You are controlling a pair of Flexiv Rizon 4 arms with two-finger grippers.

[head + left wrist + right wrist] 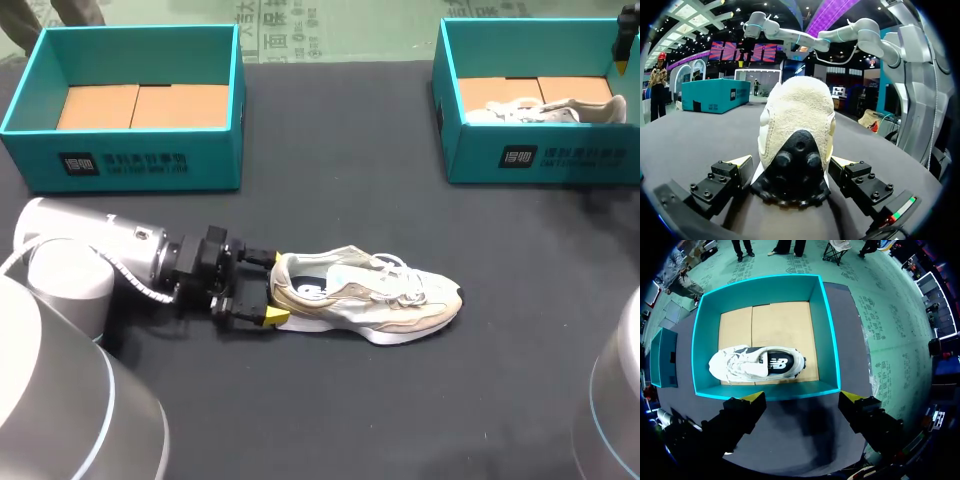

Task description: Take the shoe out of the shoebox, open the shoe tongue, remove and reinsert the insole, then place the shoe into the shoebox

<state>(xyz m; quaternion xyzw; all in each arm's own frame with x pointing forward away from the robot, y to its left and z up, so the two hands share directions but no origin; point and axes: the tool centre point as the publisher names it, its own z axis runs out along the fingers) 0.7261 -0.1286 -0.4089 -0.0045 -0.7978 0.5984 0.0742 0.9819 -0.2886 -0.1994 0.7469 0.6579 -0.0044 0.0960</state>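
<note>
The left shoebox (pixel 215 160) and right shoebox (pixel 480 155) carry white print in front. The cream laced shoe (pixel 365 293) lies on the dark surface (pixel 400 400), heel between the left claw's (pixel 276 287) spread tips. The right claw (pixel 801 399) hangs spread above the right shoebox's second shoe (pixel 757 365).

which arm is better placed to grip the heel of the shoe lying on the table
Left. The left gripper has its jaws either side of the heel of the cream mesh sneaker; the right gripper hangs open above the teal cardboard shoebox holding a white shoe, well away.
</note>
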